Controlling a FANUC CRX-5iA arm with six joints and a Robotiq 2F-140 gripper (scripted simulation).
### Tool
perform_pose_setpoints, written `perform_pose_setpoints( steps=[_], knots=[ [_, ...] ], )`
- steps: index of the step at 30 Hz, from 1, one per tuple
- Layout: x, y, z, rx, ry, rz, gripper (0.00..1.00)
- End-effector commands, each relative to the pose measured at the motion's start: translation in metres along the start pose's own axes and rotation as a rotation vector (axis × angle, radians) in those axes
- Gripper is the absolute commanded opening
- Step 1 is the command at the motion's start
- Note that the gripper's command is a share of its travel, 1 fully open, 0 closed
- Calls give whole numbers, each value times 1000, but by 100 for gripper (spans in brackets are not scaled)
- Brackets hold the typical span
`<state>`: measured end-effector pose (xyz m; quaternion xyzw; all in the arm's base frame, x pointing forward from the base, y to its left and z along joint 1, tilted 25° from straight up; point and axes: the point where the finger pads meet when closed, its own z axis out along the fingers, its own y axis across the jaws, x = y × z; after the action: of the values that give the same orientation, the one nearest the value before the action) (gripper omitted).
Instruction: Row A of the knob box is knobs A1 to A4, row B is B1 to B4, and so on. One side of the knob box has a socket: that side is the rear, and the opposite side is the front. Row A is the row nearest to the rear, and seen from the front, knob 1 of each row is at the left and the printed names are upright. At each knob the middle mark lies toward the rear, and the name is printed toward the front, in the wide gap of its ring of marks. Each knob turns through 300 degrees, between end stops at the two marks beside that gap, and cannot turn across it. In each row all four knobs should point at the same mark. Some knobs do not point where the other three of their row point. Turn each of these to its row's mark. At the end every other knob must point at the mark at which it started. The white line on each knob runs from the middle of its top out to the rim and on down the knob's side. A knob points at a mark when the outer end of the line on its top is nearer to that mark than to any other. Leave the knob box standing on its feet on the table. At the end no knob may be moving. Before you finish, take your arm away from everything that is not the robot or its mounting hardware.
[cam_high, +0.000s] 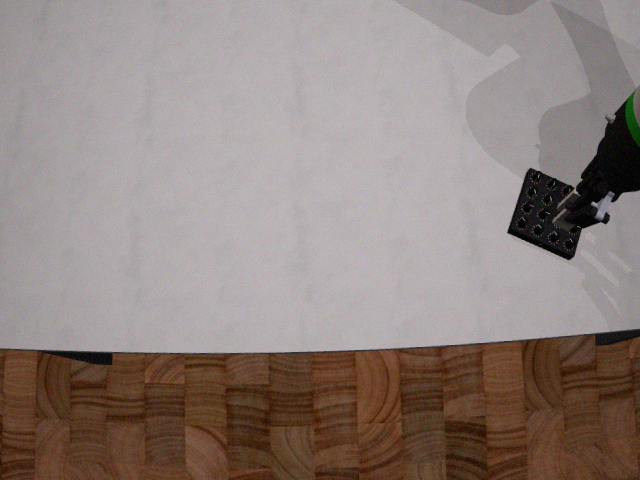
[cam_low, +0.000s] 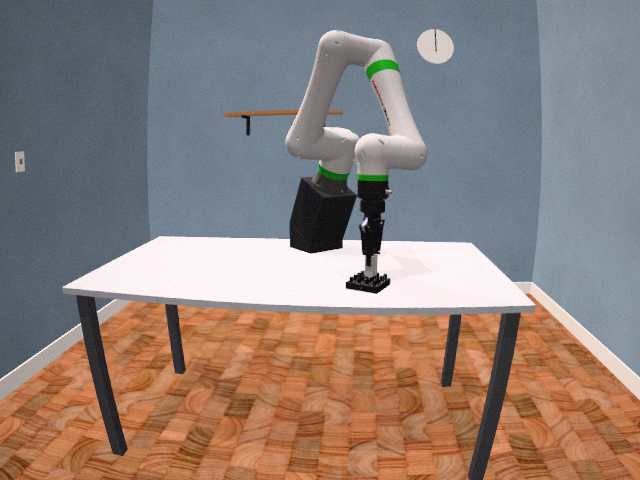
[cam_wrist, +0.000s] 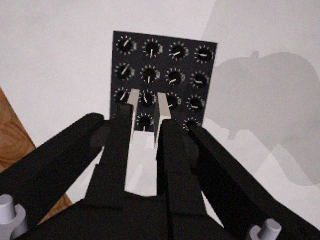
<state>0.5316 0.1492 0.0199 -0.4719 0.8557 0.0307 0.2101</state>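
The black knob box (cam_high: 532, 240) (cam_low: 368, 284) (cam_wrist: 162, 63) stands on the white table (cam_high: 258, 180) (cam_low: 232, 268) near its right side. It carries four rows of four black knobs with white lines. My gripper (cam_high: 563, 209) (cam_low: 369, 273) (cam_wrist: 146, 103) points straight down onto the box. Its two pale finger pads stand a knob's width apart. In the wrist view they straddle one column of knobs, and two knobs show between the pads, with a gap on each side. I cannot read the printed names.
The arm's black base (cam_low: 320, 214) stands at the back of the table, behind the box. The table's front edge (cam_high: 310, 351) runs below the box, with wooden floor (cam_high: 310, 413) beyond. The box lies close to the table's right part.
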Motion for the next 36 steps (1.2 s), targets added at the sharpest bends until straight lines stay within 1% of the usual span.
perform_pose_setpoints(
  steps=[1, 13, 27, 36],
  knots=[
    [0, 0, 0, 0, 0, 0, 12],
    [0, 0, 2, 0, 0, 0, 12],
    [0, 0, 12, 0, 0, 0, 12],
    [0, 0, 14, 0, 0, 0, 12]
  ],
)
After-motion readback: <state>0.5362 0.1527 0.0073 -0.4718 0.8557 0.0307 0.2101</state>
